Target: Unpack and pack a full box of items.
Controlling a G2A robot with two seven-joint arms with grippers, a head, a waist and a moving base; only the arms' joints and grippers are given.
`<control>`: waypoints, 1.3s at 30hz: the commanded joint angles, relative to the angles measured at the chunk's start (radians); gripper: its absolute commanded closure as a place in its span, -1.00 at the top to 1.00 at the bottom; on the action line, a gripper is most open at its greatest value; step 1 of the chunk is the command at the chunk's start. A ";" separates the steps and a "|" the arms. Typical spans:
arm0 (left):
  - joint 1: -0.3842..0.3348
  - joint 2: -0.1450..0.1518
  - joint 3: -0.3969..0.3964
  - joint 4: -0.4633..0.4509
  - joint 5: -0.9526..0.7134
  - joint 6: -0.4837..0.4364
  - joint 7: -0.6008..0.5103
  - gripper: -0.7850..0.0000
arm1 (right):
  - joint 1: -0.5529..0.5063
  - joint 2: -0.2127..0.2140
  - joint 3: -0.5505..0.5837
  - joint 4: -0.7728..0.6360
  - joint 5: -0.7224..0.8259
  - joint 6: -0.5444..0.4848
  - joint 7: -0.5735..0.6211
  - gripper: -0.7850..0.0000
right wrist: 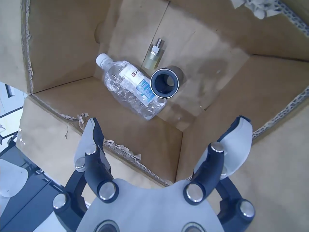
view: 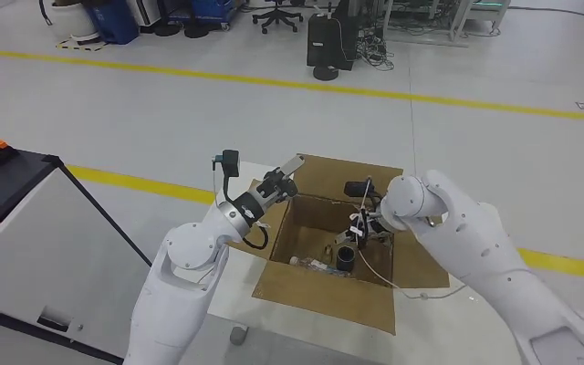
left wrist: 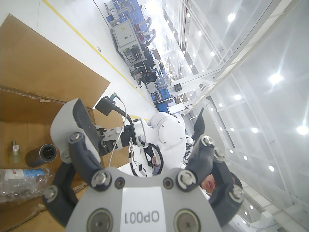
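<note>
cardboard box point(view: 321, 294) on tabletop point(view: 438, 330), flaps all folded out, top gaping
left hand point(view: 283, 176) up by box's far-left corner, tilted upward, released, gripping nothing
right hand point(right wrist: 167, 121) over box's right side, pointing down inside, spread wide and empty too
clear plastic bottle point(right wrist: 131, 90) flat on its side on box floor, along near wall
dark tube point(right wrist: 164, 82) just beside bottle, hollow end showing
tiny vial point(right wrist: 152, 57) with metal tip next to tube

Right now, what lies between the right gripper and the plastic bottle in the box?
Nothing: in the right wrist view, only bare cardboard of the box separates the right gripper from the plastic bottle.
</note>
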 commanded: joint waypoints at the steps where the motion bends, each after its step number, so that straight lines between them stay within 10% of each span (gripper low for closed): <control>1: 0.000 0.000 0.000 0.000 0.000 0.000 0.000 1.00 | 0.010 -0.002 -0.006 0.022 0.018 -0.010 0.010 1.00; 39: 0.000 0.000 0.000 0.000 0.000 0.000 0.000 1.00 | -0.012 0.000 0.014 0.068 0.003 -0.057 -0.031 1.00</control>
